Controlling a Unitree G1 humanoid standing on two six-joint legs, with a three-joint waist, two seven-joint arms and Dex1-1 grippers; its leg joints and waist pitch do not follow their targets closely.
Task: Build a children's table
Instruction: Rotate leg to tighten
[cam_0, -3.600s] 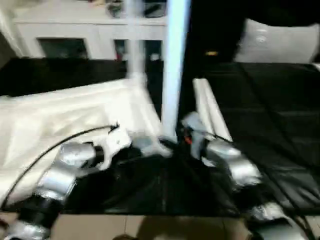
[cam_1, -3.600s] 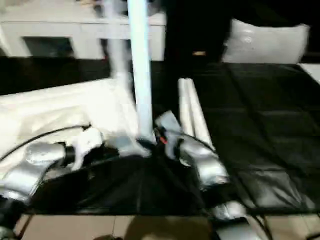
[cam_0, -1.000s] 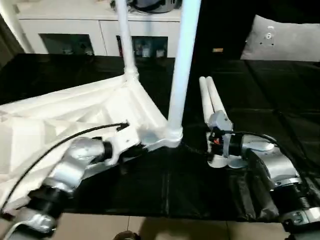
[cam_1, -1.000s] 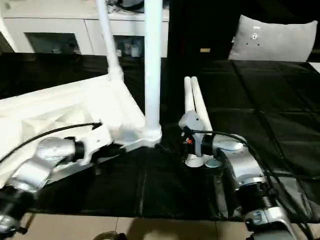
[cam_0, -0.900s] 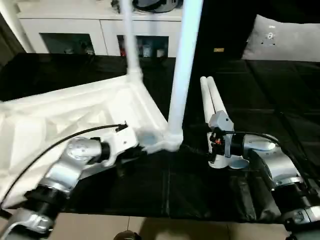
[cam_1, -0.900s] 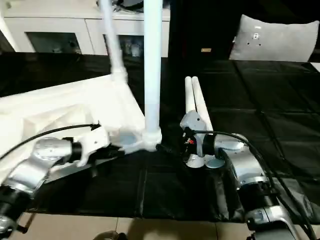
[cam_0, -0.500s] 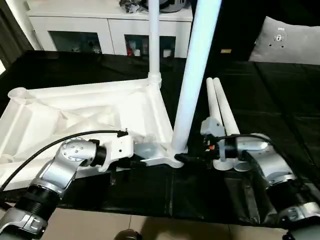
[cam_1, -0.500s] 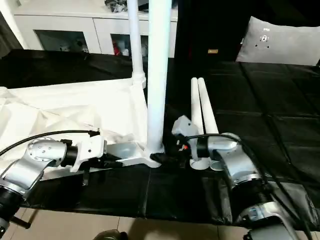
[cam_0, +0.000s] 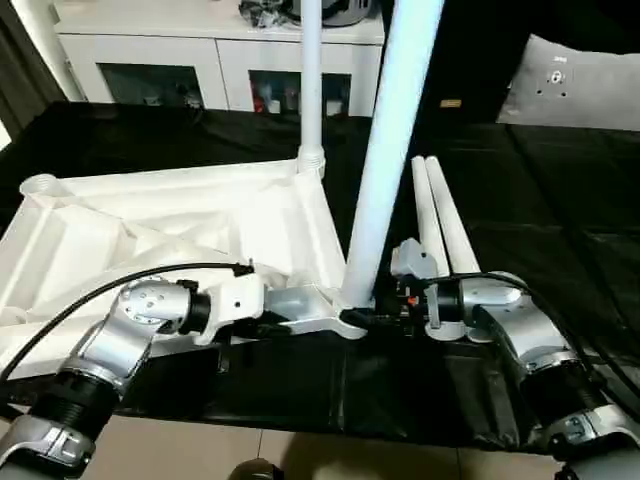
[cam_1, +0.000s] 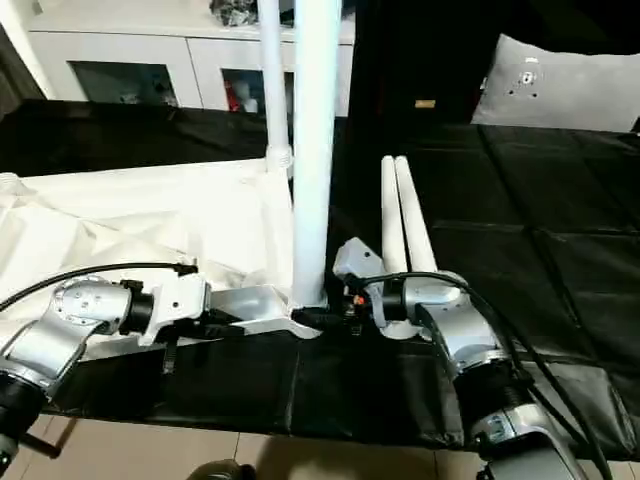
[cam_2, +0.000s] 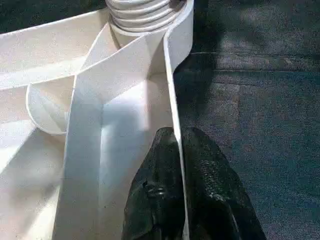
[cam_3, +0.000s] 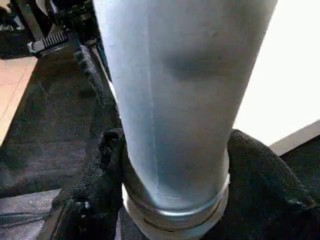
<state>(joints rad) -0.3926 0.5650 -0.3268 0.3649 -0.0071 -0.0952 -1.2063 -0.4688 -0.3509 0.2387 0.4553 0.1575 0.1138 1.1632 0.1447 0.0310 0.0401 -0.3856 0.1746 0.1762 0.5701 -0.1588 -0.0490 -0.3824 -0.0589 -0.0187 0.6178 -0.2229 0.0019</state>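
1. Head views: the table top (cam_0: 180, 225) lies underside up on the black mat (cam_0: 560, 220). Two legs stand upright in its corner sockets, the far leg (cam_0: 311, 80) and the near leg (cam_0: 385, 150). Two loose legs (cam_0: 440, 215) lie side by side just beside the top.
2. Left wrist view: the left gripper (cam_2: 179, 150) is clamped on the top's thin rim wall.
3. Right wrist view: the right gripper (cam_3: 175, 165) has one finger on each side of the near leg's base, closed against it.
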